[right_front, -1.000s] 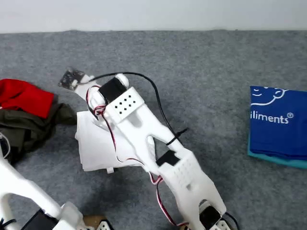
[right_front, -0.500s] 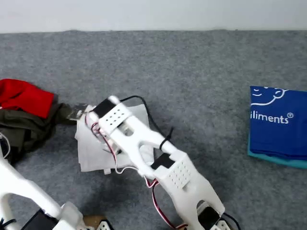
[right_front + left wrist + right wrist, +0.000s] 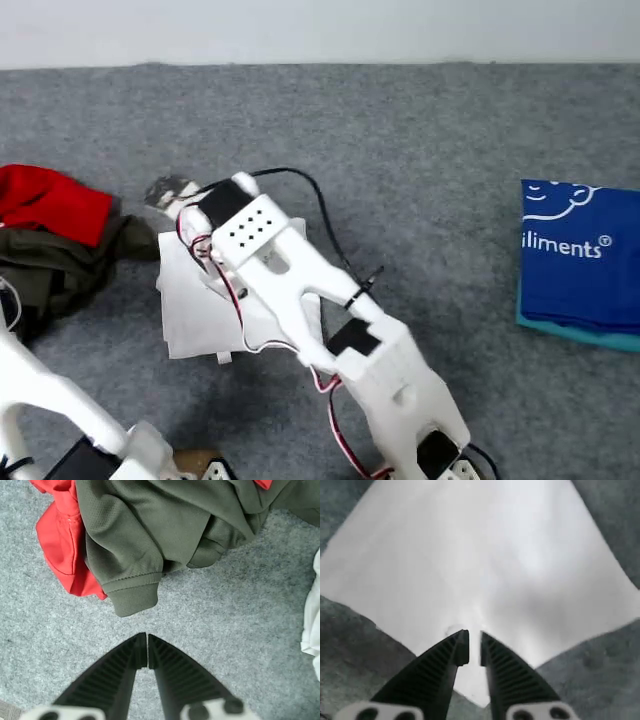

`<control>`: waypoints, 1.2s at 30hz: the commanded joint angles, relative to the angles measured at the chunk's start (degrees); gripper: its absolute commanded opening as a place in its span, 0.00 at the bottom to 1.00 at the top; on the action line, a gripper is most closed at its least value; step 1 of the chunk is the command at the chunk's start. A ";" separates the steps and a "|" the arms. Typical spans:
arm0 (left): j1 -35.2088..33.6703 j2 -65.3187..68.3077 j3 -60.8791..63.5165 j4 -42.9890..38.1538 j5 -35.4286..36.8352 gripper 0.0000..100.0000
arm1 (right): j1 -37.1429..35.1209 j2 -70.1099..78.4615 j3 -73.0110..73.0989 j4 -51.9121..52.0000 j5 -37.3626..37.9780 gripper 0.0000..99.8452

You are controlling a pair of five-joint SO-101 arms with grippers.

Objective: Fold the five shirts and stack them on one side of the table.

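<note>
While right gripper [image 3: 474, 652] hovers | white shirt [image 3: 485, 555] corner points toward it.

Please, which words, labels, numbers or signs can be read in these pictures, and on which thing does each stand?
Blue shirt: one line of white lettering with a small round mark after it. The fold cuts off its start, so no whole word can be read.
White shirt, red shirt, olive shirt: no text.
</note>
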 commanded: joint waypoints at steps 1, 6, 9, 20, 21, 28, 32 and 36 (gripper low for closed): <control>0.44 -1.93 -0.22 -0.44 0.18 0.02 | 1.98 -8.57 5.36 2.51 -5.80 0.19; 0.44 -1.58 -0.22 -0.44 0.18 0.02 | 5.58 -9.89 9.67 2.42 -9.58 0.25; 0.44 -1.58 -0.22 -0.44 0.18 0.02 | 7.34 -8.40 11.60 2.42 -10.99 0.25; 0.44 -1.49 -0.13 -0.44 0.35 0.02 | 5.93 6.55 12.48 2.15 -11.87 0.25; 0.44 -1.49 -0.04 -0.44 0.35 0.02 | 5.85 7.87 12.48 1.71 -11.87 0.25; 0.44 -1.93 4.44 -2.55 0.44 0.02 | 6.11 13.85 9.76 1.63 -14.59 0.24; 0.44 -1.93 4.44 -2.55 0.44 0.02 | 6.11 14.11 7.74 2.07 -9.49 0.08; 0.44 -1.93 4.35 -2.55 0.26 0.02 | 6.73 14.02 8.00 2.42 -5.45 0.02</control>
